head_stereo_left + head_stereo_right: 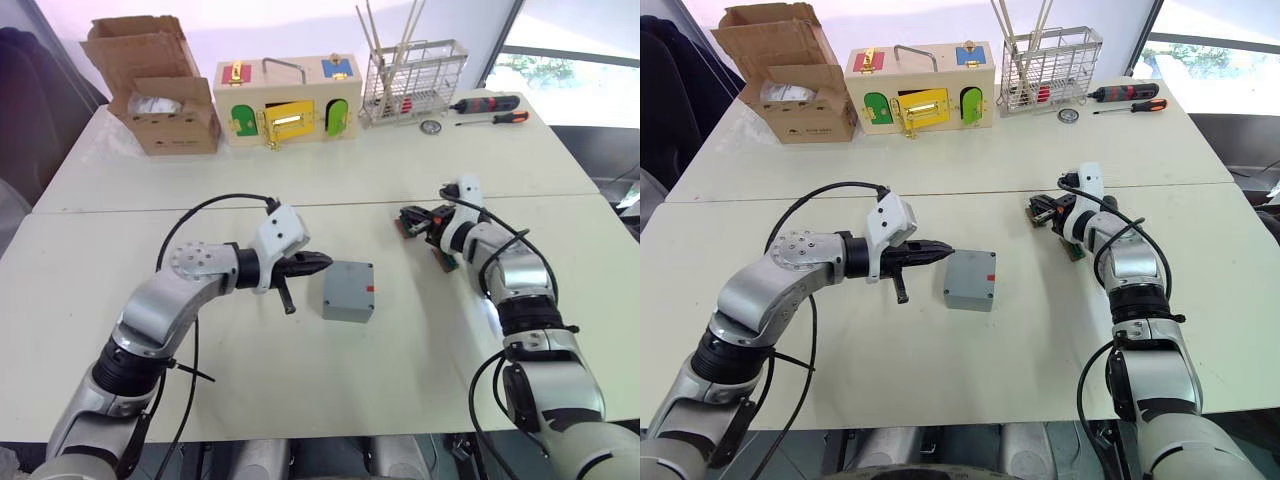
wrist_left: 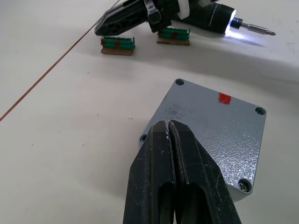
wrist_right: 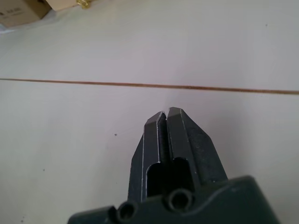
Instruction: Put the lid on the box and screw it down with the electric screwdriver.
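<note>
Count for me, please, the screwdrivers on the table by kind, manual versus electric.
Manual: 2 (red-and-black screwdriver, orange-handled screwdriver)
Electric: 1 (electric screwdriver, its tip light on)
Total: 3

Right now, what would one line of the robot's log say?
lid on box | left gripper shut near box | right gripper shut by electric screwdriver, light on

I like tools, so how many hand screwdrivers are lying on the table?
2. Both lie at the far right of the table, beside the wire basket: a red-and-black one and, just nearer, a slimmer orange-handled one. Others could be hidden in the basket.
</note>
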Available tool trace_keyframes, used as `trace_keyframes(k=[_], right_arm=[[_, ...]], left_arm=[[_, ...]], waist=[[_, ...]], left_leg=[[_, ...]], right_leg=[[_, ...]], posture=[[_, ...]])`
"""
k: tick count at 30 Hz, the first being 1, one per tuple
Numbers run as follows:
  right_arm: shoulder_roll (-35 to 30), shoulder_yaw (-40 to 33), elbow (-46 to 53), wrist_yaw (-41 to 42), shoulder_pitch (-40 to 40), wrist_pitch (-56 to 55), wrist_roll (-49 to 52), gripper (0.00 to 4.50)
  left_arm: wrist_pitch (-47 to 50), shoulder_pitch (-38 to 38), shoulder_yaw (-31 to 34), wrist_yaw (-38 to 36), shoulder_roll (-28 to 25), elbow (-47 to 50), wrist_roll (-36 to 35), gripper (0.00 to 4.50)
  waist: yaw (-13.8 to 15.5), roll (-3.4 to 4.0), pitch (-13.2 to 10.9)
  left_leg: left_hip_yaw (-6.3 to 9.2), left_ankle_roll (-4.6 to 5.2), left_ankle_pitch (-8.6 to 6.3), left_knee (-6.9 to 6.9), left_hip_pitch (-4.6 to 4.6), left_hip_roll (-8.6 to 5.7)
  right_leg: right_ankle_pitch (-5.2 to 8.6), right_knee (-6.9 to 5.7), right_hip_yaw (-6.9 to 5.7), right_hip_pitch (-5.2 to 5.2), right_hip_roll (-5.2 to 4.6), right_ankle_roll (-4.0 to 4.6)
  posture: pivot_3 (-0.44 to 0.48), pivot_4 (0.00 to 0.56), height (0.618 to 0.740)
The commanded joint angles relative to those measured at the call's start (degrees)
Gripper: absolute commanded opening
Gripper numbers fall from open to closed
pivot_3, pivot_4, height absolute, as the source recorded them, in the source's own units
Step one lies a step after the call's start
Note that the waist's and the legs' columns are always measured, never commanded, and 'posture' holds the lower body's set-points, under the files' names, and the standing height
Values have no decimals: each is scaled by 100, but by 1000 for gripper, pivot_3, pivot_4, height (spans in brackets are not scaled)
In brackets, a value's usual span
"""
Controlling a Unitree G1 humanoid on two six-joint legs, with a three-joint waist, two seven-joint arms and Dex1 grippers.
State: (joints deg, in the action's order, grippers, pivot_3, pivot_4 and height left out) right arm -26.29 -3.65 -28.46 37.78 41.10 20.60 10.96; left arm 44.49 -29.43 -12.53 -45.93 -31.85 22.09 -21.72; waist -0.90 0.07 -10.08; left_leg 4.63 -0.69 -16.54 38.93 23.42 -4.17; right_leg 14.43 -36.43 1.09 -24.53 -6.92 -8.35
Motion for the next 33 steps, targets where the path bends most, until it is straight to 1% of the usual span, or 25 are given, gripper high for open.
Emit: trace_keyframes(k=[1, 5, 9, 11, 13, 15, 17, 20, 23, 33], right_arm=[[-133, -212, 605, 22, 72, 117, 191, 28], [-226, -385, 1207, 14, 84, 334, 382, 28], [-415, -544, 2153, 284, -95, 858, 850, 28], [-676, -535, 3050, 670, -548, 1354, 1286, 28], [-889, -519, 3736, 901, -934, 1774, 1652, 28], [-1084, -481, 4348, 1108, -1347, 2152, 2012, 28], [-1174, -441, 4737, 1168, -1634, 2371, 2214, 28], [-1142, -312, 5002, 1100, -1897, 2437, 2290, 28], [-1100, -195, 5087, 1036, -1982, 2449, 2297, 28], [-927, 126, 4903, 911, -2085, 2286, 2169, 28]], left_arm=[[-115, -6, 97, -6, -62, 85, 7, 0], [-161, -33, 106, -30, -56, 47, -17, 0], [-100, -83, 211, -82, -51, 87, -172, 0], [20, -51, 317, -214, -174, 251, -357, 0], [87, 1, 364, -340, -326, 390, -484, 0], [190, 147, 347, -570, -574, 605, -657, 0], [305, 277, 347, -725, -751, 786, -838, 0], [348, 335, 322, -752, -865, 857, -893, 0], [320, 327, 259, -742, -895, 794, -829, 0], [335, 316, 174, -647, -887, 810, -775, 0]], waist=[[5, 0, 0], [13, 0, 0], [16, 0, 0], [34, 0, 0], [32, 0, 0], [22, 0, 0], [12, 1, 0], [18, 1, 0], [44, 1, 0], [34, 0, 0]], left_leg=[[0, 0, 0, 0, 0, 0], [1, 0, 0, 1, 0, 0], [1, 0, 0, 0, 0, 0], [2, 1, -1, -1, 1, 0], [10, 4, -2, -2, 2, 0], [5, 5, -3, -1, 2, 0], [3, 6, -3, 1, 1, 0], [1, 7, -4, 3, 0, 2], [2, 7, -4, 4, 0, 2], [2, 8, -5, 4, 0, 1]], right_leg=[[0, 0, 0, 0, 0, 0], [0, 0, 0, 0, 0, 0], [0, 0, 0, 0, 0, 0], [0, 0, -1, 0, 0, 0], [0, 0, -3, 1, 0, 0], [0, 1, 0, 1, 0, 0], [0, 1, 2, 1, 0, 0], [0, -1, 4, 1, 0, 0], [0, -1, 3, 3, 0, 1], [0, 5, 2, 7, 0, 0]], posture=[[0, 150, 730], [0, 150, 730], [0, 150, 730], [0, 150, 730], [0, 150, 730], [0, 150, 730], [0, 150, 730], [0, 150, 730], [0, 150, 730], [0, 150, 730]])
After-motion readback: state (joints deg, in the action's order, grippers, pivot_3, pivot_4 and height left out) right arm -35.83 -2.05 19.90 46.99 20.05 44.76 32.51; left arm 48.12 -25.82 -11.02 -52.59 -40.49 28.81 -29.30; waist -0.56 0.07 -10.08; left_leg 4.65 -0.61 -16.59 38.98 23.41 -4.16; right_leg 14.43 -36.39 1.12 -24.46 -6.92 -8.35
